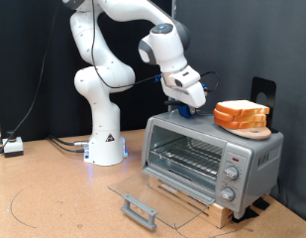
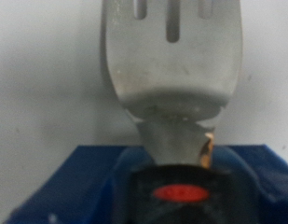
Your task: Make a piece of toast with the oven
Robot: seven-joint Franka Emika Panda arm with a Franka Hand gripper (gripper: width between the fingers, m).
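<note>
Spatula in hand above the open oven

Centre frame, the gripper clamps a spatula over the oven roof; the bread stack sits right. Each single toast slice is distinguishable. A shallow scoop could topple the stack.

wrist view: blurred spatula, top cut off.
</note>
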